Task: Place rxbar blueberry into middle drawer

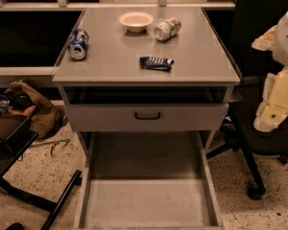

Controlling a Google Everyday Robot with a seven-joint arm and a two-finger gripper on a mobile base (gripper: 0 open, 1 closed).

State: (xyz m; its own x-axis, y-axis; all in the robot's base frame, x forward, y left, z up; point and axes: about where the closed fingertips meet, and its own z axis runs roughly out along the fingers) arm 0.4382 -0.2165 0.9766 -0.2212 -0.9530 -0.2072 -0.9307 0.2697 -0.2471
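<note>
The rxbar blueberry [156, 63], a small flat bar in a dark blue wrapper with white markings, lies on the grey cabinet top [110, 61], right of centre near the front edge. The middle drawer [146, 200] is pulled out towards me below the cabinet, and its flat grey floor is bare. My gripper [277, 102] shows as cream-white arm parts at the right edge of the view. It is beside the cabinet, well to the right of the bar and above the drawer's level. Nothing shows in it.
A blue soda can [78, 43] lies on its side at the top's left edge. A white bowl [136, 20] and a silver can [167, 28] sit at the back. A closed drawer front with a black handle [147, 115] is above the open drawer. A black office chair [252, 143] stands right, a bag [31, 107] left.
</note>
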